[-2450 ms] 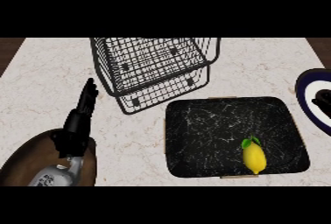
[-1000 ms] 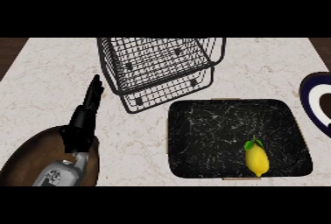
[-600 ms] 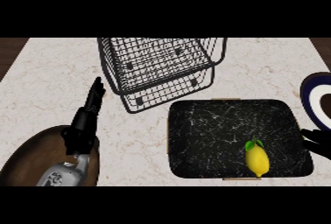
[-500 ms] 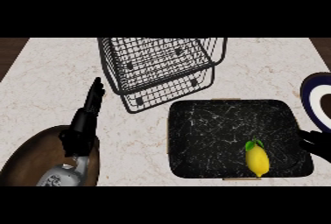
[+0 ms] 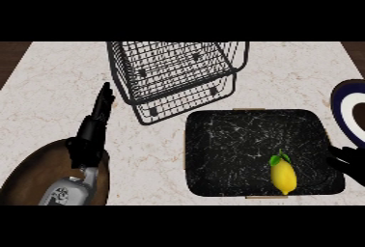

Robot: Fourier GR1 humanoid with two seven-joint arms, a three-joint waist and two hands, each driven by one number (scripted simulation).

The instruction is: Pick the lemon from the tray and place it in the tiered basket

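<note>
A yellow lemon (image 5: 284, 176) with a green leaf lies in the near right corner of the black marbled tray (image 5: 235, 140). Behind the tray stands the black wire tiered basket (image 5: 178, 72), with nothing in it. My right hand (image 5: 349, 163) shows at the view's right edge, just right of the tray's rim and of the lemon, only partly in view. My left hand (image 5: 95, 123) rests at the left, fingers straight and pointing up, well away from the tray.
A brown round board or pan (image 5: 28, 181) lies under my left forearm at the lower left. A dark blue and white plate (image 5: 351, 113) sits at the right edge. The counter (image 5: 57, 87) is pale marble.
My right hand has moved nearer to me at the right edge beside the tray. The left hand has barely moved and the lemon lies where it was.
</note>
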